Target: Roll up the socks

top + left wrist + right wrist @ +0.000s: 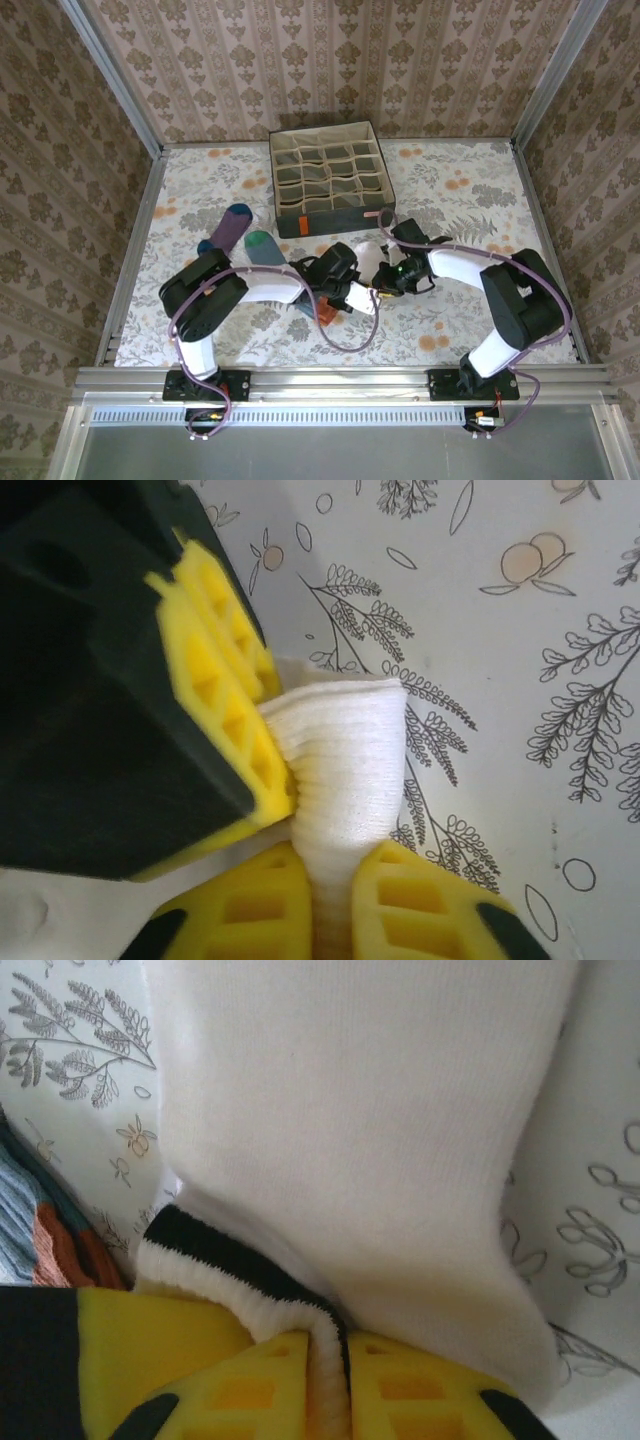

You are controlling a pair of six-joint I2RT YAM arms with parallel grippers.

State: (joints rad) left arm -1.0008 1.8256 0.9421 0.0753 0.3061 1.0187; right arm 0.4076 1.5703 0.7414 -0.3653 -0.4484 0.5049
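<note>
Down at the bottom edge of the overhead view, both arms are bolted to the rail and folded the same way: up from the base, elbow out, white forearm swinging in toward mid-frame. The left arm [255,283] reaches right, the right arm [465,267] reaches left, and the two black heads meet nose to nose just below centre.

Close in on the left wrist view, the left gripper [333,865] is clamped tight. Its yellow honeycombed fingers pinch a soft white sock [345,750], which bunches upward in fine ribbed folds.

The right wrist view shows what that one cannot: the cuff, thick ribbing with a black band. The right gripper [328,1345] has it nipped in a narrow slot between its fingers, and the smooth white body balloons above. Its yellow pads also crowd the upper left of the left wrist frame, pressed against the same bundle.

At the left edge of the right wrist view, a grey-blue striped sock [35,1225] with an orange patch lies flat on the pale leaf-printed tablecloth [520,680].

Farther up the overhead frame, left of centre, lies a purple sock [232,225] with a blue toe, and a green sock toe [265,247] sits just beside it. Beyond them stands a grey fabric box [345,218] of small beige compartments, with damask-papered walls [330,60] behind it.
</note>
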